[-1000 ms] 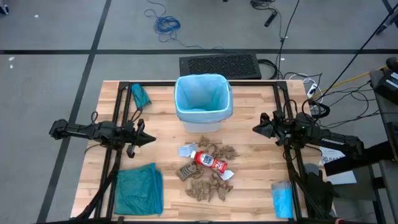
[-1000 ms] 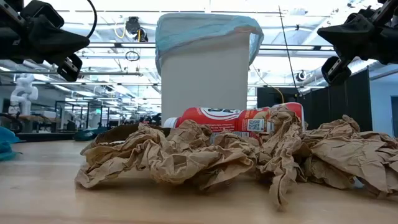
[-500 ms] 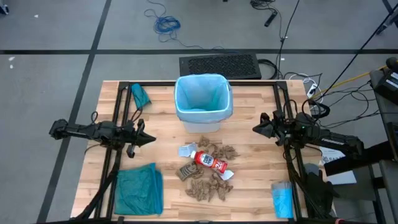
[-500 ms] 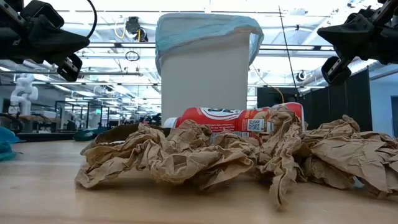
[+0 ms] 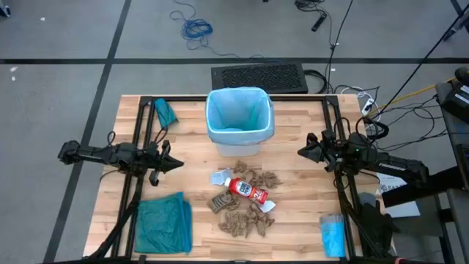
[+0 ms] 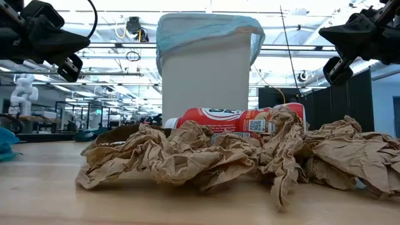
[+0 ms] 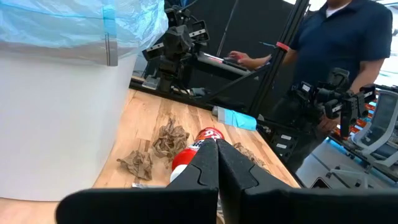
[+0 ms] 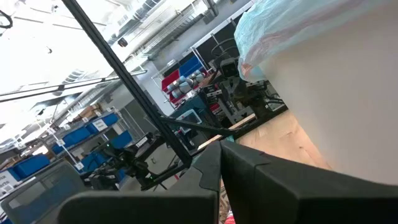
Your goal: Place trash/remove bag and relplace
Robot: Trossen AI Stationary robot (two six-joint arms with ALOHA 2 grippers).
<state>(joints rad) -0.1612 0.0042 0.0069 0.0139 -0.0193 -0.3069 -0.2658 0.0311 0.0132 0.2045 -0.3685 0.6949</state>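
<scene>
Wooden bench (image 5: 293,213): white bin (image 5: 240,139) at the back, lined with the bag (image 5: 239,110) to receive trash (image 5: 244,199) heaped just before it; left gripper (image 5: 178,164) and right gripper (image 5: 302,152) wait at either side, jaws closed, empty.

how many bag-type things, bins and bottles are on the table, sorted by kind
pale blue liner bag, lining the bin: 1
teal-green bags: 2 (large one, small one)
folded blue packet: 1
white bin: 1
red-and-white bottle: 1
total: 6
</scene>
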